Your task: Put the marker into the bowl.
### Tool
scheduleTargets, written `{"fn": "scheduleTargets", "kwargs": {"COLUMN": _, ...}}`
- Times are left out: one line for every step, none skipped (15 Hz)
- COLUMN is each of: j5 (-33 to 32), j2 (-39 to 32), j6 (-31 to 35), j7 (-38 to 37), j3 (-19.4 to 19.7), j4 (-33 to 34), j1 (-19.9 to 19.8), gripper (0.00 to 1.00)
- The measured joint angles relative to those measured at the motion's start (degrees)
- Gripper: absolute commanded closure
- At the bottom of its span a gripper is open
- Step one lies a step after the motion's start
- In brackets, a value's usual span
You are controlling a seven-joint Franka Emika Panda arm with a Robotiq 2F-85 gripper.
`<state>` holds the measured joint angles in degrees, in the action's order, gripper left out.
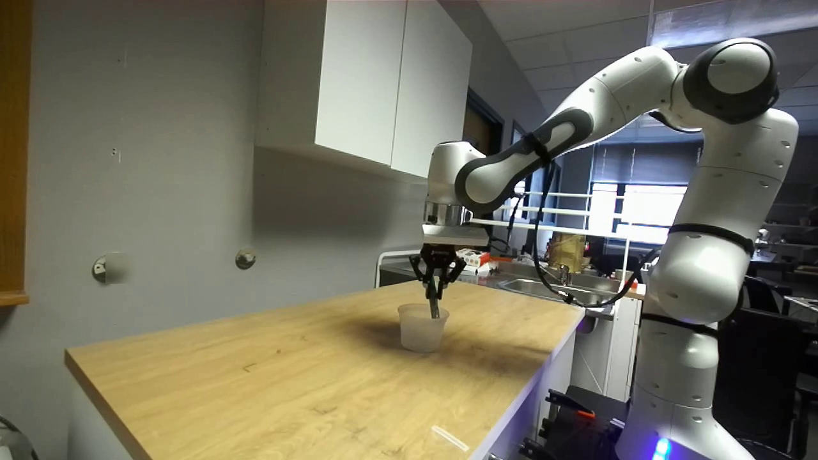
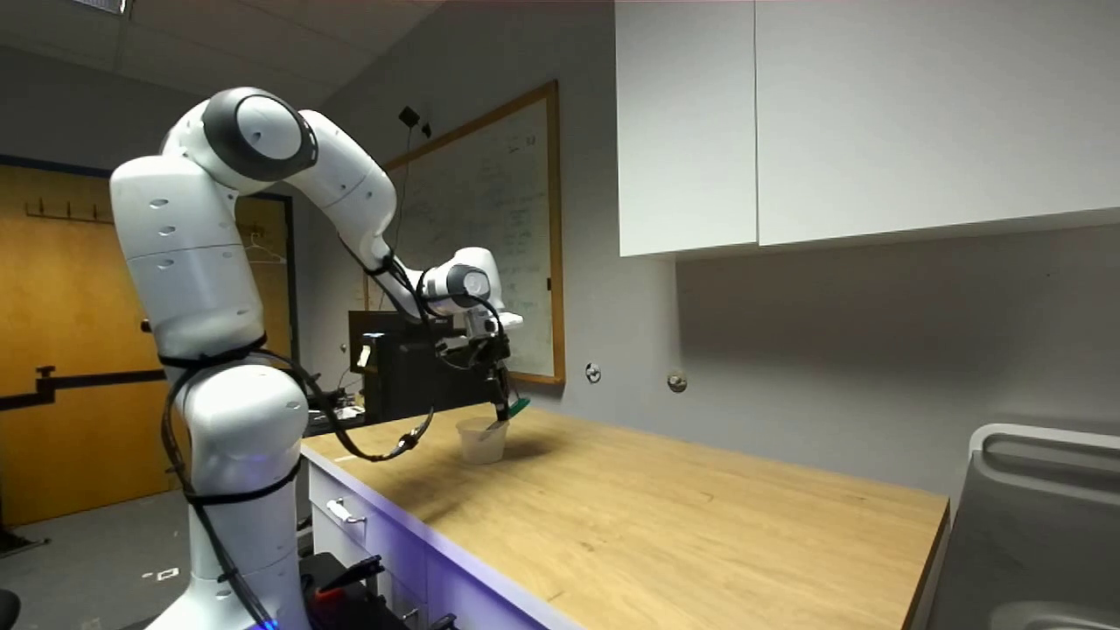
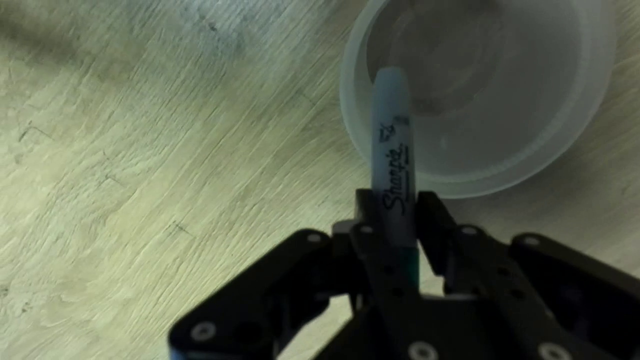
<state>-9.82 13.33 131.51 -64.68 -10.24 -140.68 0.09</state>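
The marker is a Sharpie with a pale grey barrel and a green cap. In the wrist view, the marker (image 3: 393, 135) is pinched between the fingertips of my gripper (image 3: 394, 205), its barrel end pointing over the bowl. The whitish translucent bowl (image 3: 505, 135) stands upright. In both exterior views, my gripper (image 1: 434, 292) (image 2: 501, 409) is right above the rim of the bowl (image 1: 422, 332) (image 2: 481, 446). The marker (image 1: 435, 310) is tilted, its lower end at or just inside the bowl's mouth. Its green cap (image 2: 519, 407) sticks out behind the fingers.
The bowl stands on a wooden tabletop (image 1: 268, 383) (image 2: 700, 525). White wall cabinets (image 1: 364, 83) (image 2: 857, 122) hang over the back of it. A sink (image 1: 530, 287) lies beyond one end. The sink's grey counter (image 2: 1041, 525) stands by the tabletop's end.
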Motion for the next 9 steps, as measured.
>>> {"fn": "scheduleTargets", "kwargs": {"j5": -0.67, "j2": -0.4, "j6": -0.2, "j7": -0.46, "j3": -0.2, "j4": 0.0, "j1": 0.08, "gripper": 0.38}}
{"fn": "scheduleTargets", "kwargs": {"j5": -1.28, "j2": -0.73, "j6": -0.41, "j7": -0.83, "j3": -0.39, "j4": 0.01, "j1": 0.14, "gripper": 0.31}}
{"fn": "scheduleTargets", "kwargs": {"j5": -1.81, "j2": -1.02, "j6": -0.66, "j7": -1.09, "j3": -0.56, "j4": 0.01, "j1": 0.19, "gripper": 0.22}}
{"fn": "scheduleTargets", "kwargs": {"j5": -2.05, "j2": -1.25, "j6": -1.03, "j7": -1.18, "j3": -0.7, "j4": 0.04, "j1": 0.28, "gripper": 0.15}}
{"fn": "scheduleTargets", "kwargs": {"j5": -2.12, "j2": -1.43, "j6": -1.43, "j7": -1.2, "j3": -0.77, "j4": 0.09, "j1": 0.42, "gripper": 0.08}}
{"fn": "scheduleTargets", "kwargs": {"j5": -2.12, "j2": -1.56, "j6": -1.81, "j7": -1.2, "j3": -0.82, "j4": 0.2, "j1": 0.56, "gripper": 0.01}}
{"fn": "scheduleTargets", "kwargs": {"j5": -2.12, "j2": -1.64, "j6": -2.27, "j7": -1.2, "j3": -0.82, "j4": 0.38, "j1": 0.72, "gripper": 0.0}}
{"fn": "scheduleTargets", "kwargs": {"j5": -2.12, "j2": -1.64, "j6": -2.62, "j7": -1.21, "j3": -0.82, "j4": 0.58, "j1": 0.91, "gripper": 0.0}}
{"fn": "scheduleTargets", "kwargs": {"j5": -2.12, "j2": -1.64, "j6": -2.93, "j7": -1.22, "j3": -0.82, "j4": 0.82, "j1": 1.09, "gripper": 0.0}}
